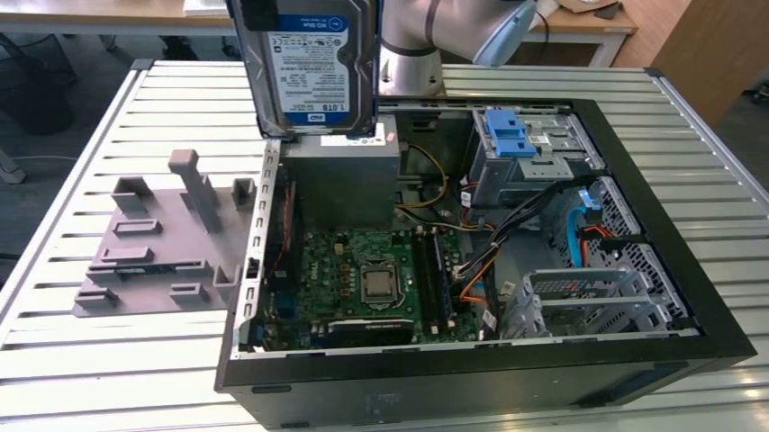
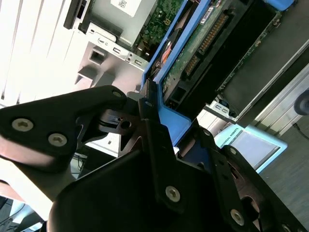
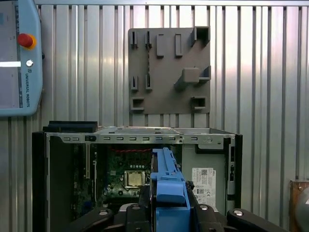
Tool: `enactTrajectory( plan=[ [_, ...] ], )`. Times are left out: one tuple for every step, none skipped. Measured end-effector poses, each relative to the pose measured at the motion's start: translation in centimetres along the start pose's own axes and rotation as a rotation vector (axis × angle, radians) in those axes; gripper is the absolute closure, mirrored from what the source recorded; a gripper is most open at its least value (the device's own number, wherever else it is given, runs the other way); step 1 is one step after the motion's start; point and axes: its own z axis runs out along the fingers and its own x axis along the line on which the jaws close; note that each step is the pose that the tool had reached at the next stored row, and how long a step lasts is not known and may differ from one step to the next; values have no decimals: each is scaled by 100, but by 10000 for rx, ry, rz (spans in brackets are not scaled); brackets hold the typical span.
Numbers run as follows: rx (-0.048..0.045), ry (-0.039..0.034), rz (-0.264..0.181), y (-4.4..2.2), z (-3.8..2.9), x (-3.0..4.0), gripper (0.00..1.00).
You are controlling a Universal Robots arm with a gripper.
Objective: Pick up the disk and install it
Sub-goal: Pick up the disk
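Observation:
The disk [image 1: 310, 72], a metal hard drive with a blue-and-white label facing the camera, hangs upright high above the back left corner of the open computer case [image 1: 673, 225] in the exterior view. In the second wrist view my gripper [image 2: 145, 111] is shut on the disk's blue bracket rail [image 2: 166, 123], and the drive's circuit-board underside [image 2: 207, 43] runs away from the black fingers [image 2: 157, 154]. The first wrist view looks straight down: the blue bracket [image 3: 166, 186] sits between my gripper's [image 3: 166, 215] black jaws, above the case interior.
Inside the case lie a green motherboard [image 1: 373, 279], a grey power-supply box [image 1: 340, 180], a grey drive bay with a blue latch [image 1: 517, 144] and loose cables [image 1: 577, 234]. A grey fixture plate [image 1: 157, 243] sits on the slatted table [image 1: 72, 360] at the exterior view's left. A teach pendant [image 3: 19, 58] lies nearby.

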Motion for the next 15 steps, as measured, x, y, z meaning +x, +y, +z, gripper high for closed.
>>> enactTrajectory(
  plan=[
    [0, 0, 0, -13, 0, 0, 64],
    [0, 0, 0, -27, 0, 0, 64],
    [0, 0, 0, -40, 1, 0, 64],
    [1, -1, 0, -53, 1, -1, 64],
    [0, 0, 0, -67, 1, -1, 64],
    [0, 0, -1, -81, 1, -1, 64],
    [0, 0, 0, -94, 1, -1, 64],
    [0, 0, 0, -107, 2, -1, 64],
    [0, 0, 0, -120, 2, -1, 64],
    [0, 0, 1, -133, 1, -2, 64],
    [0, 0, 0, -146, 2, -2, 64],
    [0, 0, 1, -159, 2, -2, 64],
    [1, -1, 1, -171, 3, -2, 64],
    [0, 0, 1, -185, 2, -2, 64],
    [0, 0, 0, -198, 3, -2, 64]
  ],
)
